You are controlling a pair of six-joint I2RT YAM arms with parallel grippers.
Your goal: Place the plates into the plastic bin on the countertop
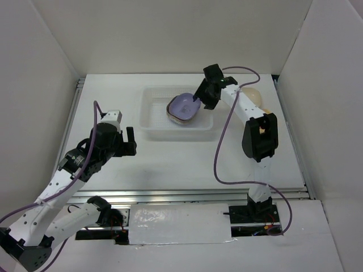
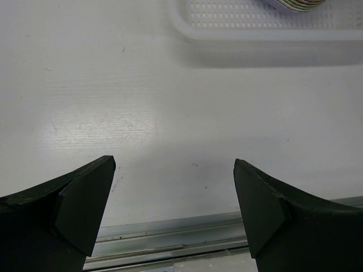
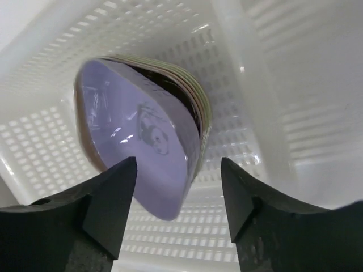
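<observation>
Purple rounded-square plate (image 3: pixel 130 130) is laid tilted on the stack of pastel plates (image 3: pixel 199 110) in the clear mesh-bottomed plastic bin (image 1: pixel 150 122). Right hand (image 3: pixel 178 164) is released above it. Left hand (image 2: pixel 174 164) is parked open over the white worktop (image 2: pixel 170 102), likely for clearance.

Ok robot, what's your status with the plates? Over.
Copy: left jaws open, empty; right jaws open above purple plate atop stack in bin. Nothing blocking. Over.
</observation>
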